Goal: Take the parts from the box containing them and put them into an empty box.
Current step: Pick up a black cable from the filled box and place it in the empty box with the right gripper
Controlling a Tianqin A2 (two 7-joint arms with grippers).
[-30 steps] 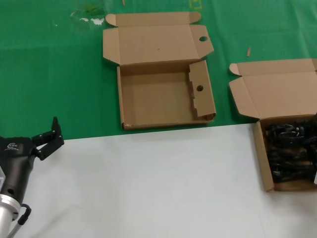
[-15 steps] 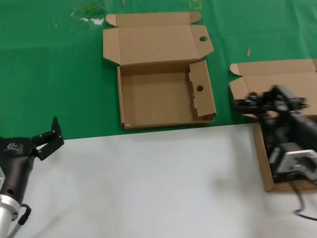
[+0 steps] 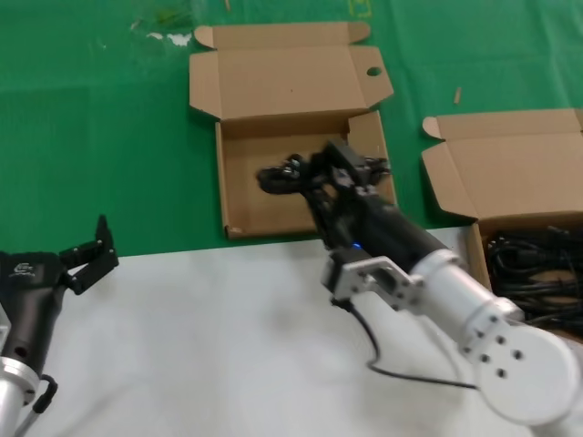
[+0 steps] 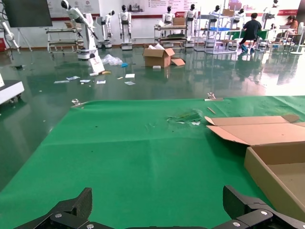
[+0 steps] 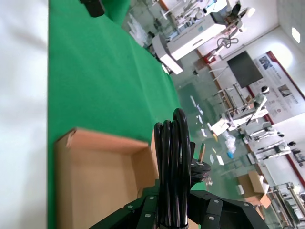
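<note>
We see a green cloth [image 3: 100, 118] covering the far part of the work surface and a white sheet [image 3: 209, 337] the near part. The shallow brown cardboard box with a round hole in its lid corner [image 3: 239, 173] lies open on the cloth at the centre with its lid folded back, while the second shallow brown cardboard box with a plain lid [image 3: 477, 273] sits at the right edge, bundles of thin black cord [image 3: 537, 273] filling its tray. The right arm reaches diagonally from the lower right, and its black right gripper [image 3: 314, 182] hangs above the holed-lid box's tray, fingers clamped on one black coiled cord bundle [image 3: 284, 175]; in the right wrist view that bundle [image 5: 173, 167] stands upright between the fingers [image 5: 212, 210], over the box interior [image 5: 95, 176]. The left gripper [image 3: 84, 255] waits at the lower left — near the edge where cloth meets sheet — its jaws spread apart, as the left wrist view also shows [image 4: 157, 217].
</note>
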